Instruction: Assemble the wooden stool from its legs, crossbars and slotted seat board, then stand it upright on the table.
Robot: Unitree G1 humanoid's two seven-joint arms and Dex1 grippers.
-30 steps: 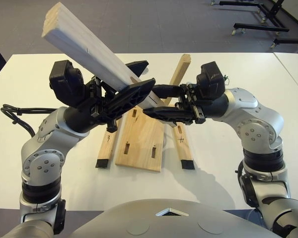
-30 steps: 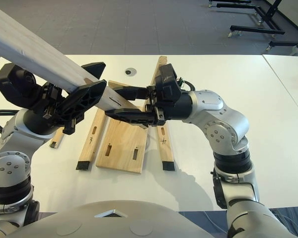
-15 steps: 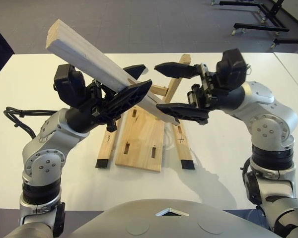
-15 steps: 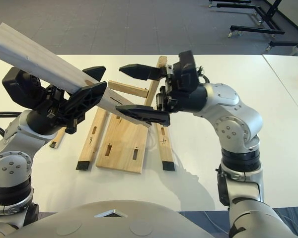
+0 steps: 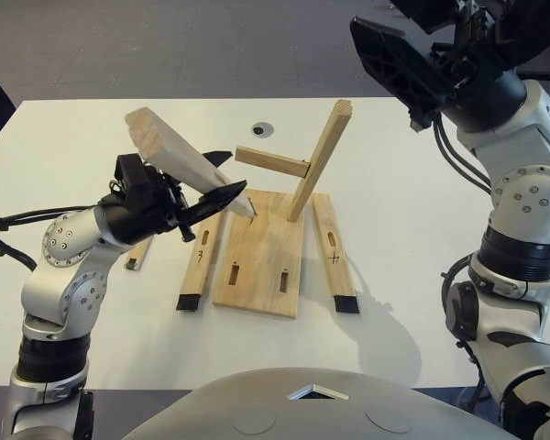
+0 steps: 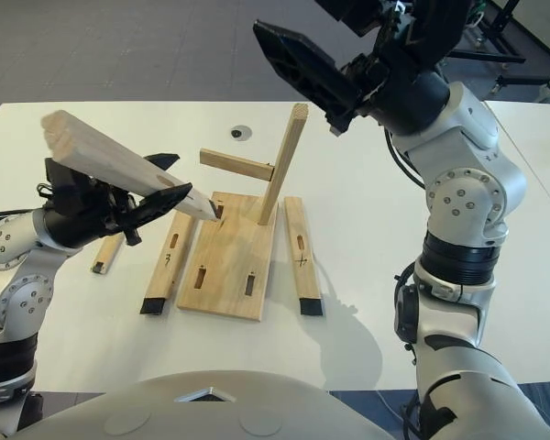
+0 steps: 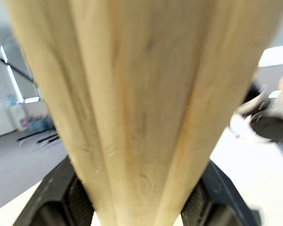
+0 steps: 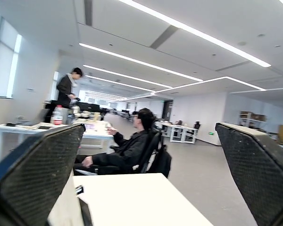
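The slotted seat board (image 5: 261,257) lies flat mid-table. One leg (image 5: 321,158) stands in it, leaning slightly, with a crossbar (image 5: 272,162) sticking out to its left. My left gripper (image 5: 209,183) is shut on another leg (image 5: 179,158), held tilted with its lower end above the board's far left corner; the same leg (image 7: 132,108) rises between the black fingers (image 7: 61,197). Two more legs lie flat, one (image 5: 202,261) left of the board and one (image 5: 333,255) right of it. My right gripper (image 6: 335,41) hangs open and empty high above the table's far right.
A short wooden piece (image 5: 137,257) lies on the table under my left arm. A small round fitting (image 5: 263,129) sits in the tabletop behind the board. A second table edge (image 5: 541,115) adjoins at the right. Bare tabletop stretches to the front and right.
My right gripper let go of the held leg, opened wide and rose up to the right. My left gripper lowered the leg, bringing its lower end down towards the seat board.
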